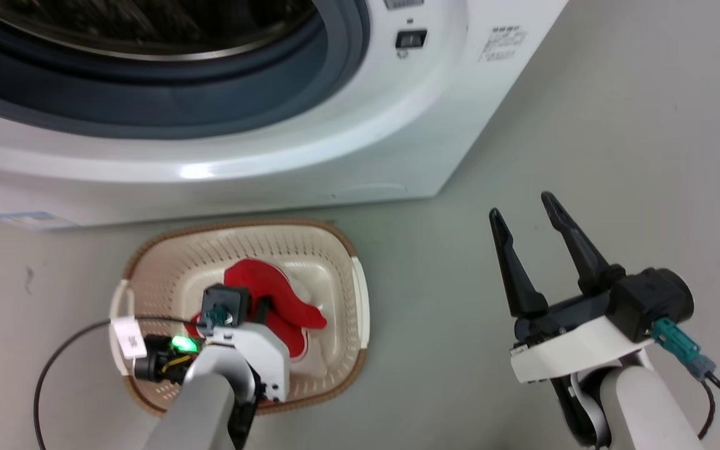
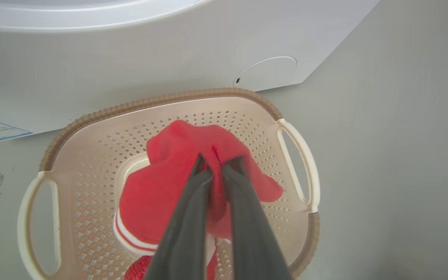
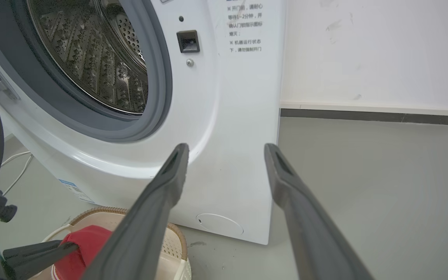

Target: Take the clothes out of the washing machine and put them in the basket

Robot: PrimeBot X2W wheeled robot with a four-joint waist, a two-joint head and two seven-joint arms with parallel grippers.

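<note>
The clothes (image 2: 158, 186) are pinched in the left tool (image 2: 213, 165), basket (image 2: 169, 99) directly below; the right tool (image 1: 520, 205) is spread empty. With the visible drum (image 3: 91, 58) bare, only release is judged left.

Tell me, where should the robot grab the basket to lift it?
On the basket, probably take the side handle nearest the open right gripper, from above. It is a thin loop with an open slot, so one finger can slip through, and nothing covers it.
</note>
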